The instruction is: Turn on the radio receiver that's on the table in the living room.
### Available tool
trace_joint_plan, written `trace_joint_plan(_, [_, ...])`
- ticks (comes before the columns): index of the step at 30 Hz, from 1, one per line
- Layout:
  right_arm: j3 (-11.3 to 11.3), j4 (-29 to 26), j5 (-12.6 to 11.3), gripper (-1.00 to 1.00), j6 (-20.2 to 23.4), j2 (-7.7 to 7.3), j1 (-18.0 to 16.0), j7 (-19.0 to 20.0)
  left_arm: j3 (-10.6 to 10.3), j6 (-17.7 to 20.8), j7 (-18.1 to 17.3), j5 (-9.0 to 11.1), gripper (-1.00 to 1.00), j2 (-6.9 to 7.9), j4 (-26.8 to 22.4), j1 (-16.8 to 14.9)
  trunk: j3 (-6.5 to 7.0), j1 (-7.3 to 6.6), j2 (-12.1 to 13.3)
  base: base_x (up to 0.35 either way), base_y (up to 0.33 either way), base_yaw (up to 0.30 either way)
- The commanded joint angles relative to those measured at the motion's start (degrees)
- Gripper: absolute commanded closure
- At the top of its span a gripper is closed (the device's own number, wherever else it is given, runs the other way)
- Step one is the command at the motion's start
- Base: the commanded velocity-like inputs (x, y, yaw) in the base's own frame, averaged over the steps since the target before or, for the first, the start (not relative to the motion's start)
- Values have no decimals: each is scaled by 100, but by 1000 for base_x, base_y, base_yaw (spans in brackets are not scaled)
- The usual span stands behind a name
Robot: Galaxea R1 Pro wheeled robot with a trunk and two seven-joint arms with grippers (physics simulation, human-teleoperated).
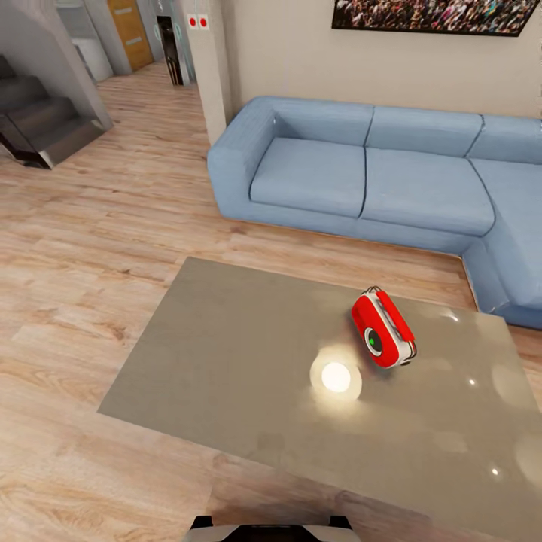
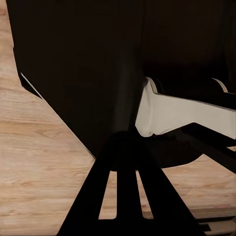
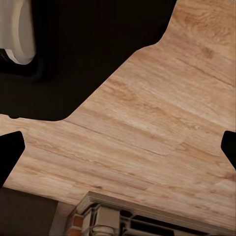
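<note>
The small red radio receiver (image 1: 382,328) stands on the table (image 1: 226,354), right of its middle, with its round dark dial facing the front left and the thin wire handle on top. The low table has a glossy grey-brown top much wider than the radio. In the left wrist view my left gripper (image 2: 125,147) hangs over the wood floor beside my dark body, its dark fingers (image 2: 105,196) drawn together to a point. In the right wrist view my right gripper (image 3: 118,147) is open and holds nothing. Its fingertips (image 3: 10,152) sit at opposite edges over bare floor.
A blue L-shaped sofa (image 1: 376,173) runs behind and to the right of the table, under a crowd-photo picture (image 1: 436,15). Light wood plank floor (image 1: 90,248) spreads to the left toward dark stairs (image 1: 45,120). My base (image 1: 271,527) is at the table's near edge.
</note>
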Motion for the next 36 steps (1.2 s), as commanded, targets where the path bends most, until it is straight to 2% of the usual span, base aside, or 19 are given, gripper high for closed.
trace_joint_plan(1, [0, 4, 0, -100, 0, 0, 0, 0, -2, 1, 0, 0, 100, 1, 0, 0, 9, 0, 0, 0, 0, 0])
trace_joint_plan(36, [-9, 12, 0, -100, -15, 0, 0, 9, -5, 1, 0, -1, 100, 2, 1, 0, 329, 0, 0, 0, 0, 0])
